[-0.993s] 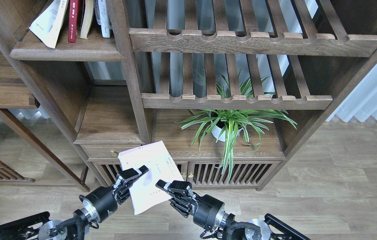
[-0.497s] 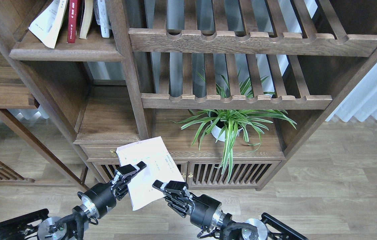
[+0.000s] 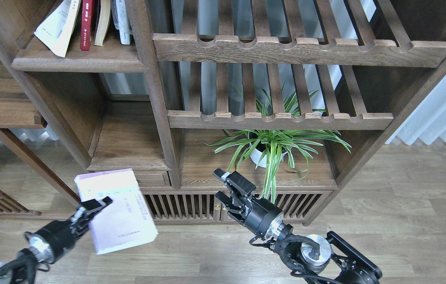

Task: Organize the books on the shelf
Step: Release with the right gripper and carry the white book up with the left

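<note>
A pale lavender-white book hangs low on the left in front of the cabinet, tilted, with my left gripper shut on its left edge. One black finger lies on the cover and the other is hidden beneath it. My right gripper is open and holds nothing, in front of the cabinet's slatted doors, well right of the book. The shelf at upper left carries a leaning white book, a dark red book and two more upright ones.
A potted spider plant stands on the cabinet top, just right of my right gripper. Slatted racks with notched rails fill the upper right. A bare lower shelf lies under the book shelf. Wood floor stretches to the right.
My right gripper has let go of the book and risen to the right, toward the plant. My left gripper has carried the book left and slightly down.
</note>
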Motion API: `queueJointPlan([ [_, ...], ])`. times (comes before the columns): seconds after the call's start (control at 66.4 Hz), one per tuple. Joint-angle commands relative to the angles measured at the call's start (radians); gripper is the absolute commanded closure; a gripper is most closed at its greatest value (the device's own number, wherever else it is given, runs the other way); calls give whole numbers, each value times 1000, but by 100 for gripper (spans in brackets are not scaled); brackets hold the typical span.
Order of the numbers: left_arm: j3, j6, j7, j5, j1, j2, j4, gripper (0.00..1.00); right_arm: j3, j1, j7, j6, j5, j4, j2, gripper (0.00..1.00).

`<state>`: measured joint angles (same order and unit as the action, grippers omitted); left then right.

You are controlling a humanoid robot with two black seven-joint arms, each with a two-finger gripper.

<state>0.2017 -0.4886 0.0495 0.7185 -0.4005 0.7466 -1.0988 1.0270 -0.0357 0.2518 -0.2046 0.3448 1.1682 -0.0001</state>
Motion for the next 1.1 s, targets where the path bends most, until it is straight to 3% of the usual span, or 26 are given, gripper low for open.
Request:
queueJointPlan([
  [0.0,-11,0,15,-5,-4,43,26,98,2,8,-3,-47,0,1,0,1],
  [0.406,44,0,15,-93,-30,85,89,98,-4,2,-11,-50,-4,19,0,1],
  [0.677,104,0,-7,-177,-38,102,106,98,8,-6,-103,-62,-7,19,0,1],
  [1.084,260,0,-31,-496,25,204,85,98,30,-6,-105,-67,-27,21,0,1],
])
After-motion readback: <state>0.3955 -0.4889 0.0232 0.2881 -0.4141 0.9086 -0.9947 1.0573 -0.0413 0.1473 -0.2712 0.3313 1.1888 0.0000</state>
